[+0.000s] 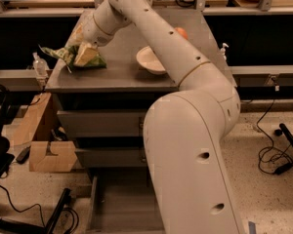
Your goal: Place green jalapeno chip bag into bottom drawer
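The green jalapeno chip bag (pixel 63 54) is at the left edge of the grey counter top (pixel 112 77), its wrinkly left end sticking out past the edge. My gripper (pixel 86 55) comes down from the upper right and is closing on the bag's right part, which still lies on the counter. The bottom drawer (pixel 118 204) stands pulled open at floor level below the two shallower drawers. Its grey floor and left wall show; my arm hides its right part.
A white bowl (pixel 147 60) sits mid-counter, with an orange object (pixel 181 32) behind my arm. A clear bottle (pixel 39 65) stands left of the counter. A cardboard box (pixel 51 155) and black cables (pixel 273 155) lie on the floor.
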Controlling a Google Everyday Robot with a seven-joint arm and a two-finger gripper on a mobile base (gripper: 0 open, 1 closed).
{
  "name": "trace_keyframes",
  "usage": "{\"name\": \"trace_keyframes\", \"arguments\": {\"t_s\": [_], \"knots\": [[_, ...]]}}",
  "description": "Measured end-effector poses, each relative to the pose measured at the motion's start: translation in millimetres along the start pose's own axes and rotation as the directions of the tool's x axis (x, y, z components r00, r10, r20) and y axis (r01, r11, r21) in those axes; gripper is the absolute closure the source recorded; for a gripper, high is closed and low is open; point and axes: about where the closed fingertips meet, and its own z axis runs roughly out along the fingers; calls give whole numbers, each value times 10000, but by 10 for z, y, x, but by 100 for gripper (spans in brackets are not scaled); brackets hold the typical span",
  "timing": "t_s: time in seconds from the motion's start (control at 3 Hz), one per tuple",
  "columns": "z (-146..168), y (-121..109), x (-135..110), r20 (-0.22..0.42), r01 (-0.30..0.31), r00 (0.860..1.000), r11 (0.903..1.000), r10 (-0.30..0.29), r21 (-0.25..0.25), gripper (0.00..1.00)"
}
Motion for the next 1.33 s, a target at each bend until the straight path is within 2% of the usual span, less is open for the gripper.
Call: {"name": "trace_keyframes", "arguments": {"t_s": [0.67, 1.0, 1.33], "knots": [[75, 28, -1, 25, -6, 10000, 10000, 7, -98, 89], [112, 44, -12, 34, 16, 10000, 9999, -15, -158, 100], [112, 44, -12, 33, 17, 10000, 9999, -16, -158, 100]]}}
